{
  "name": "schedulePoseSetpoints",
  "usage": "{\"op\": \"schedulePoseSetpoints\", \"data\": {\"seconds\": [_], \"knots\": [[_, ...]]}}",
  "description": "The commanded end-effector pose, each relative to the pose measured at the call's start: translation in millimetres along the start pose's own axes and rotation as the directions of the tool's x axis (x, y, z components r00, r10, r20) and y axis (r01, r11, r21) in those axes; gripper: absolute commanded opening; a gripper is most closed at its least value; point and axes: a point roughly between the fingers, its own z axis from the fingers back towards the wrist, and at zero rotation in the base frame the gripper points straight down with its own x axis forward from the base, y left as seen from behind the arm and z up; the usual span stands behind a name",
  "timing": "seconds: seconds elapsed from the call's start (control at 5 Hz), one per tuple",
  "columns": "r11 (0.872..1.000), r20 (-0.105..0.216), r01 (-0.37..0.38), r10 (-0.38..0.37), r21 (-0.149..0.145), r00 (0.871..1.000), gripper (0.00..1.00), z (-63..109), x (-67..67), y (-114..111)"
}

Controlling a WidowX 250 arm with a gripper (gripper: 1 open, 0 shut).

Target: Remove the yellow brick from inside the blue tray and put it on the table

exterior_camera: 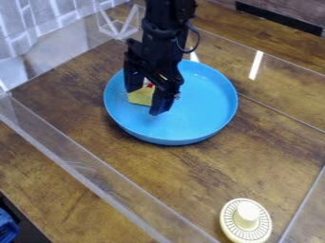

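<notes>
The table (241, 157) fills nearly the whole frame: dark brown planks with plain grain, glossy enough to throw a white glare streak at upper right. Clear acrylic walls (89, 171) edge it, one running diagonally across the lower left, another along the right side. Beyond the wall at upper left there is something pale and checked, too blurred to name.

The tray (203, 114) sits a little above the middle of the frame, round, shallow, bright blue, with a raised rim, flat on the planks.

The black arm comes down from the top centre, and its gripper (148, 91) points straight down into the left half of the tray, fingers spread wide and closed on nothing.

A cream ribbed disc (244, 219) lies near the lower right corner, well apart from the tray.

The brick (139, 96) is inside the tray, on its floor near the left rim, a small yellow block partly hidden by the fingers. A red patch shows between the fingers. Its long axis seems to run from lower left towards upper right, though so little shows that I cannot be sure, nor which end points where.
</notes>
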Motion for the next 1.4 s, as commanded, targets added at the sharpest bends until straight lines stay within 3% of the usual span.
{"op": "schedulePoseSetpoints", "data": {"seconds": [0.0, 0.6, 0.8, 1.0, 1.2], "knots": [[0.999, 0.056, 0.031, -0.033, 0.025, 0.998, 0.0, 13.5, 10.4, -1.2], [1.0, 0.085, 0.028, -0.028, 0.002, 0.996, 0.0, 43.9, 8.3, 5.8], [1.0, 0.106, 0.02, -0.02, 0.003, 0.994, 0.0, 62.1, 8.1, 10.9], [0.999, 0.153, -0.034, 0.029, 0.029, 0.988, 0.0, 96.9, 12.7, 28.4], [0.999, 0.157, -0.042, 0.036, 0.034, 0.987, 1.0, 89.9, 13.2, 36.4]]}}
